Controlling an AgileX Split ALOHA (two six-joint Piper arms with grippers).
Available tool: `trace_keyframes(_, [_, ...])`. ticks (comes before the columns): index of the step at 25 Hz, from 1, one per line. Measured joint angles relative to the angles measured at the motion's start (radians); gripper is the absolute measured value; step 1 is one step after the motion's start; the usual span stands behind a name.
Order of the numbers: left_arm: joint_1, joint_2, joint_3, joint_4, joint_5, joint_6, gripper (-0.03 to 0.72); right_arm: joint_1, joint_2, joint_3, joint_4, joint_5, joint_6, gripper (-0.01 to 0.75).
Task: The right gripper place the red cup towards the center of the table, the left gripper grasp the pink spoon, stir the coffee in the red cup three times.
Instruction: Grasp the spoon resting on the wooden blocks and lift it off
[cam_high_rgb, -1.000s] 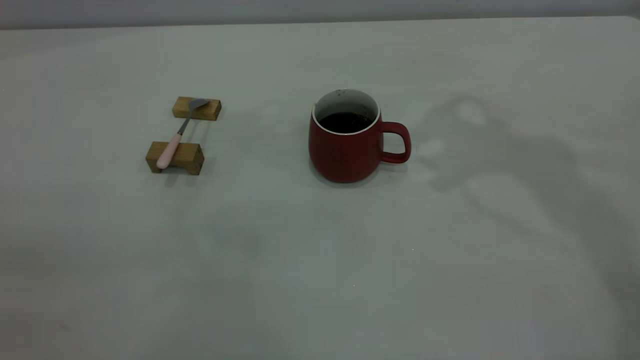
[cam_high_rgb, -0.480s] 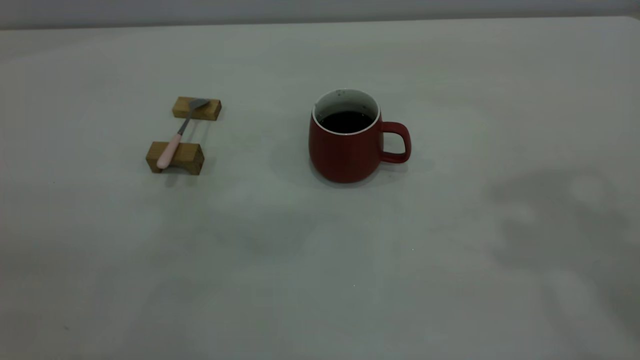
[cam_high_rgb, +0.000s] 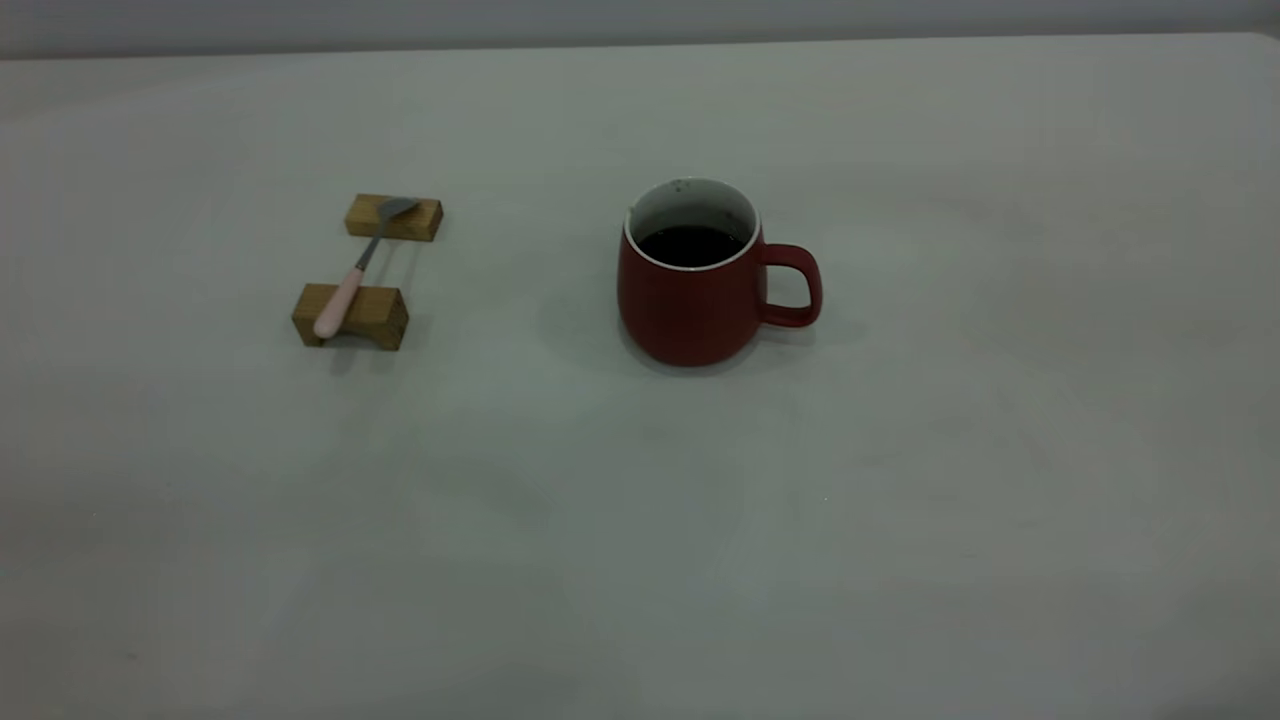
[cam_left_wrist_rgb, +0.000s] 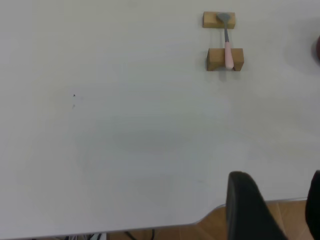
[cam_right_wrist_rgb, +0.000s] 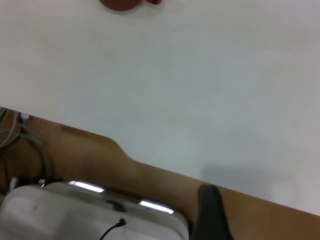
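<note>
Red cup (cam_high_rgb: 700, 285) w/ coffee (cam_high_rgb: 692, 245) stands mid table (cam_high_rgb: 900, 500), handle to exterior view's right. Pink spoon (cam_high_rgb: 345, 285) bridges two wooden blocks (cam_high_rgb: 350, 315), well left of cup. Left gripper (cam_left_wrist_rgb: 272, 210) hangs over the table edge, mostly cut off, fingers apart. Right gripper (cam_right_wrist_rgb: 212, 212): one finger visible, jaws open.
</note>
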Motion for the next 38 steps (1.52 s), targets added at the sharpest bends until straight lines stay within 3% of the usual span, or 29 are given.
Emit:
trace_keyframes(5, [0.0,0.0,0.0,0.0,0.0,0.0,0.365,-0.025,-0.257,0.153,-0.042,-0.075,0.021,0.593])
trace_keyframes(14, [0.0,0.0,0.0,0.0,0.0,0.0,0.365,-0.081,-0.529,0.253,-0.118,-0.083,0.059,0.593])
trace_keyframes(38, [0.0,0.0,0.0,0.0,0.0,0.0,0.365,-0.103,-0.582,0.297,-0.115,-0.098,0.062,0.587])
